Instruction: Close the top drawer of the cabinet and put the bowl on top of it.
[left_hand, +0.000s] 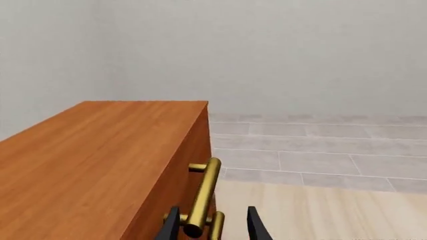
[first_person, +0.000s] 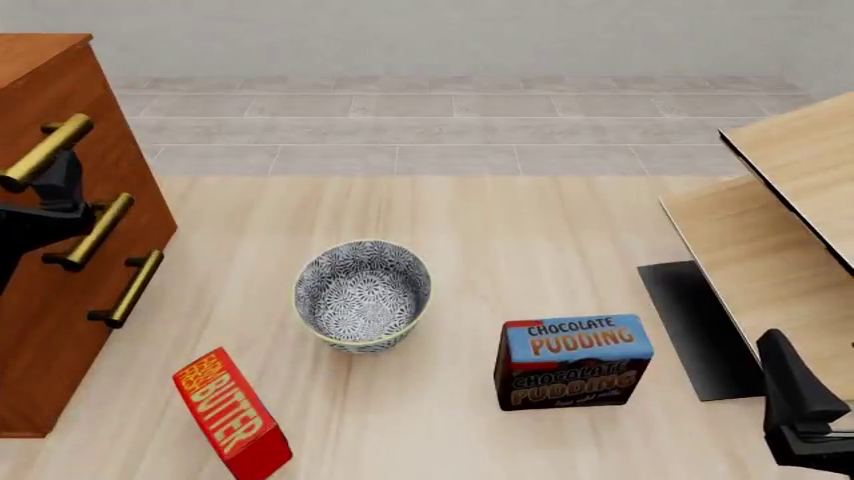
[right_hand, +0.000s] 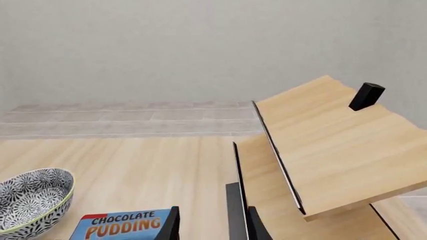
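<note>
The reddish-brown cabinet (first_person: 54, 330) stands at the left, its flat top (left_hand: 87, 165) bare. The top drawer's brass handle (left_hand: 203, 192) lies between the fingers of my left gripper (left_hand: 213, 227), which is open around it. In the front view the left gripper (first_person: 54, 195) sits just below that top handle (first_person: 47, 150). The drawer front looks flush with the cabinet face. The blue-and-white bowl (first_person: 363, 295) stands upright on the floor, mid-scene, apart from both grippers. My right gripper (right_hand: 212, 227) hangs open and empty at the near right (first_person: 801, 395).
A chocolate pudding box (first_person: 574, 360) stands right of the bowl. A red butter box (first_person: 231, 415) stands near the cabinet's front corner. Pale wood furniture (first_person: 781, 215) with a dark base fills the right side. Two lower brass handles (first_person: 94, 232) protrude from the cabinet.
</note>
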